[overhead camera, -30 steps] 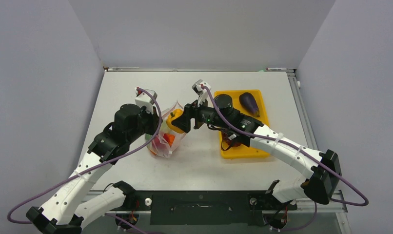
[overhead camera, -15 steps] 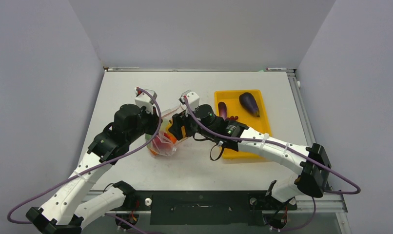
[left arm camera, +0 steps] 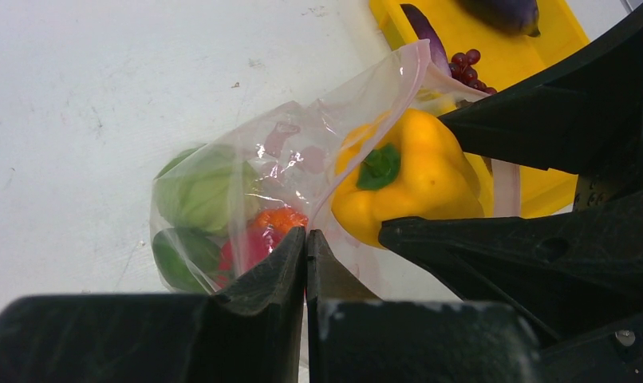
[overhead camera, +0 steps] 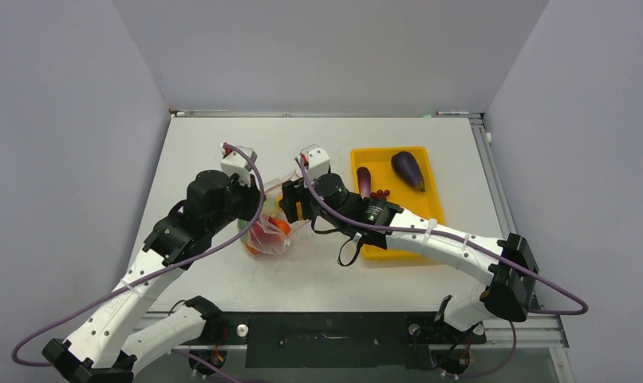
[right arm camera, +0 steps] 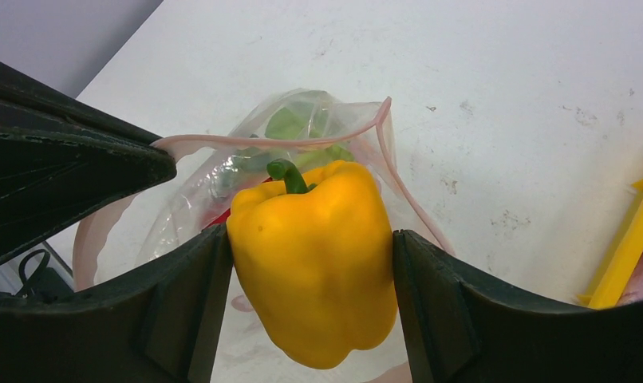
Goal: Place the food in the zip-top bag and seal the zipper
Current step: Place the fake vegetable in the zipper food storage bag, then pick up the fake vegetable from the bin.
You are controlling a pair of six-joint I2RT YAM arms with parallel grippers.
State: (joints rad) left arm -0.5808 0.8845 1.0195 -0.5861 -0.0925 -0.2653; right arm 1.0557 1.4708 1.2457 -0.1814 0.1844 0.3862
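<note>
The left gripper (left arm camera: 306,239) is pinched tight, the bag (left arm camera: 246,175) edge caught between its fingertips; the right gripper (right arm camera: 306,235), its arm reaching leftward, clamps the yellow pepper (right arm camera: 318,271) between both fingers.

I count one clear, floppy plastic zip-top bag (left arm camera: 254,171) printed with pale pink dots, and one glossy yellow toy pepper (right arm camera: 314,255) with a green stem. Through the bag film I make out five pieces: one pale green piece (left arm camera: 199,187), one dark green piece (left arm camera: 173,257), two orange pieces (left arm camera: 280,219) and one red piece (left arm camera: 240,254). One rigid yellow plastic tray (overhead camera: 427,191) carries two purple toy eggplants, one plump eggplant (overhead camera: 408,169) and one slim eggplant (overhead camera: 364,180), plus one small dark red grape bunch (overhead camera: 382,192).
</note>
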